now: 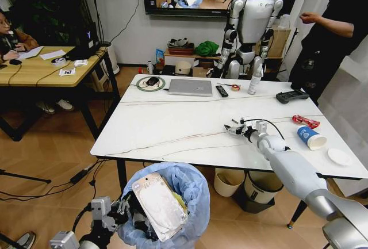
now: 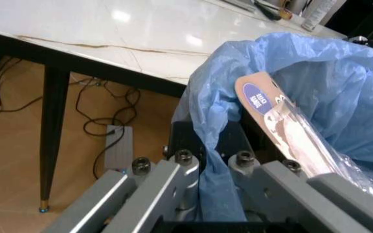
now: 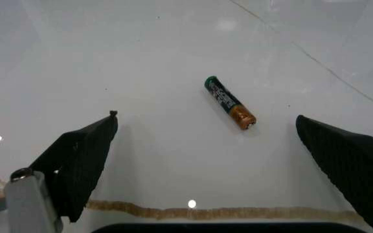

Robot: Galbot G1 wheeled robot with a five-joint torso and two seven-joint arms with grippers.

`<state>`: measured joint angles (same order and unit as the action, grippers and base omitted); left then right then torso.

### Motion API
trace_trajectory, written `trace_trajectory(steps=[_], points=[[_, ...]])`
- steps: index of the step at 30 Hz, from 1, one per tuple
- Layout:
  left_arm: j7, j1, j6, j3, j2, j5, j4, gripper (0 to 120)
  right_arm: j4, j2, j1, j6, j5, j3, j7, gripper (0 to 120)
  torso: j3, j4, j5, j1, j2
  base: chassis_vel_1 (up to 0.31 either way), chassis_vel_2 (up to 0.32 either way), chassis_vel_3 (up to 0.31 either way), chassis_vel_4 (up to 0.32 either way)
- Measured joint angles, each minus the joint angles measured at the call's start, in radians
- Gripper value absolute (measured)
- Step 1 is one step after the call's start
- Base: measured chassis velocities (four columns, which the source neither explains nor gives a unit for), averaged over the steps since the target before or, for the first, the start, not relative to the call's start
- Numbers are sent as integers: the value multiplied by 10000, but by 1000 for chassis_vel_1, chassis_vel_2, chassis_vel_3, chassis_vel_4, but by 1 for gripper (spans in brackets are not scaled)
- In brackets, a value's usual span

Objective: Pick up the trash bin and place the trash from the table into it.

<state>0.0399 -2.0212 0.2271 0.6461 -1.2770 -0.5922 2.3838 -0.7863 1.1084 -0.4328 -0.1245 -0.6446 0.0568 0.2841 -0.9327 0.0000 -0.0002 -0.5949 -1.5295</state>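
Observation:
The trash bin point(image 1: 172, 200), lined with a light-blue bag, hangs below the table's near edge with a flat pale wrapper point(image 1: 160, 206) sticking out of it. My left gripper point(image 1: 122, 207) is shut on its rim point(image 2: 207, 162), the bag pinched between the fingers. Over the white marble table point(image 1: 172, 122), my right gripper point(image 1: 234, 128) is open. A small battery point(image 3: 230, 102) lies on the tabletop between its fingers point(image 3: 83, 150). Further right lie a red wrapper point(image 1: 305, 121), a tipped blue-white paper cup point(image 1: 311, 138) and a white lid point(image 1: 338, 156).
A laptop point(image 1: 190, 87), remote point(image 1: 221, 91), white bottle point(image 1: 253, 81) and game controller point(image 1: 292, 95) sit along the far side. A cream bin point(image 1: 228, 181) and a black-rimmed bin point(image 1: 261, 187) stand under the table. A wooden desk point(image 1: 34, 68) is at left.

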Motion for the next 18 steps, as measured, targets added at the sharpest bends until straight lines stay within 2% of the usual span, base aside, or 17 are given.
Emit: trace_trajectory(steps=[4,6,8,10,13,17,18], points=[[6,-2,-8,-22,-27,26,16,0,86,-6,46,1,7,-35,2,99,0,-1,1,0,0,0,0,0,0],[8,-21,-15,-32,-48,42,26,0,115,46,82,1,-3,-38,1,88,0,-3,1,0,0,0,0,0,0],[11,-30,-18,-35,-51,46,32,0,128,68,98,1,-4,-32,-1,86,0,-3,1,0,0,0,0,0,0],[22,-61,-37,-26,-53,57,51,0,163,114,138,2,2,2,-6,75,0,0,2,0,0,0,0,0,0],[28,-88,-55,-12,-54,61,66,0,172,122,159,2,11,24,-8,69,0,0,2,0,2,0,0,0,0],[40,-118,-79,6,-51,65,81,0,162,81,174,2,22,69,-9,51,0,-1,1,0,2,0,0,0,0],[40,-115,-80,8,-47,65,81,0,160,76,175,3,27,70,-8,51,0,-1,1,0,3,0,0,0,0]])
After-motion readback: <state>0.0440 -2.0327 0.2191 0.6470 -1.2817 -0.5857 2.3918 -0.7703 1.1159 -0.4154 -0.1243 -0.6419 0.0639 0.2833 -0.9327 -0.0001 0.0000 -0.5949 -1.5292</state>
